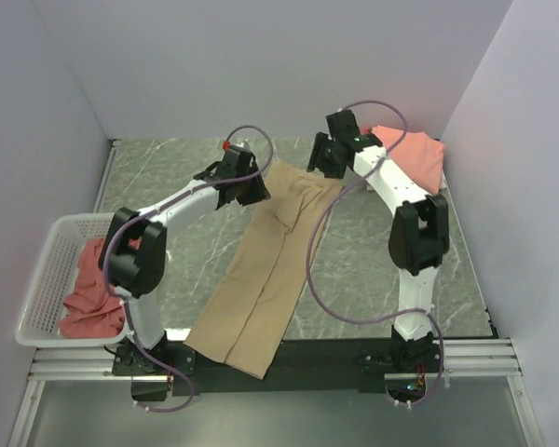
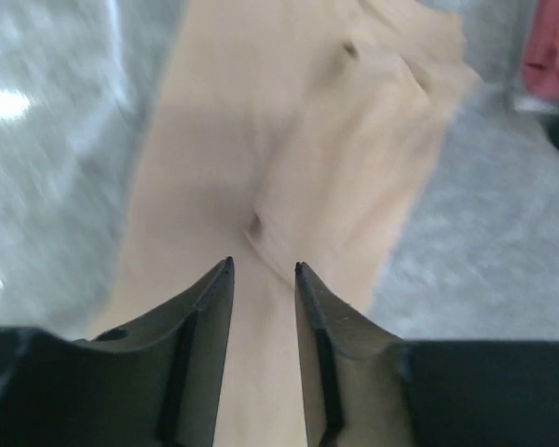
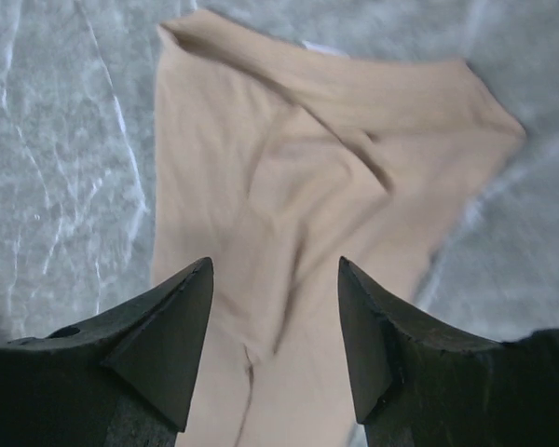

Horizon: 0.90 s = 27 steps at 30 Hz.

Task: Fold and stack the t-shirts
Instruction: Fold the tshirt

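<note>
A tan pair of trousers, laid out in a long strip, lies diagonally from the table's back centre to the front edge, where its lower end hangs over. My left gripper [image 1: 250, 192] hovers above the strip's upper left side. Its jaws [image 2: 263, 265] stand a little apart with nothing between them, and the tan cloth [image 2: 298, 140] lies below. My right gripper [image 1: 320, 160] is over the strip's far end. It is partly open [image 3: 275, 263] and empty above the wrinkled tan cloth [image 3: 298, 168]. A salmon-red shirt [image 1: 415, 155] lies at the back right, also in the left wrist view [image 2: 552, 56].
A white mesh basket [image 1: 47, 270] at the table's left edge holds crumpled red shirts [image 1: 88, 289]. Grey marbled tabletop [image 1: 363, 261] shows on both sides of the tan strip. Purple cables loop from both arms over the table. Walls close in the left, back and right.
</note>
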Available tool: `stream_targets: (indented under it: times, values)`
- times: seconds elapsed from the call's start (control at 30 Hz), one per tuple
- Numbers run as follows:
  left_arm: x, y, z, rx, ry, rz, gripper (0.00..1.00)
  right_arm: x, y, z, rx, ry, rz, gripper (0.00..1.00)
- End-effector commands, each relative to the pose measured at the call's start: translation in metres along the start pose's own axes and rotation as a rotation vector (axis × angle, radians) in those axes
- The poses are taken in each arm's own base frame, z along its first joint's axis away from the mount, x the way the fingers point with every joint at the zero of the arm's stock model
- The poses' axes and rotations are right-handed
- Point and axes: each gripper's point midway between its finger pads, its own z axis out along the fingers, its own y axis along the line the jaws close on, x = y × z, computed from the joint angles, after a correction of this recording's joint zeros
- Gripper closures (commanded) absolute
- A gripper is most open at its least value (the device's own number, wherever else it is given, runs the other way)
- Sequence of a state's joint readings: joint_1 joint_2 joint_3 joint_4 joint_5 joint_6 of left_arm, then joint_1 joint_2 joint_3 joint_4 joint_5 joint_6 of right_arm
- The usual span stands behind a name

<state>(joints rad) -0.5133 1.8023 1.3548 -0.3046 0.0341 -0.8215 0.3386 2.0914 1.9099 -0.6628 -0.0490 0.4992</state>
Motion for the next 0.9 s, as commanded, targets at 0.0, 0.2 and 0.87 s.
stream_targets:
  times: [0.0,0.2,0.87]
  values:
    - [-0.030,0.013,0.022,-0.020,-0.016,0.196,0.61,0.004,0.001,-0.028,-0.027,-0.049,0.055,0.37]
    - [-0.068,0.015,0.060,0.053,-0.026,0.280,0.49,0.032,-0.040,-0.027,-0.009,-0.019,0.130,0.45]
    - [-0.069,0.033,0.151,0.109,0.080,0.322,0.48,0.063,-0.082,0.043,0.061,0.105,0.177,0.47]
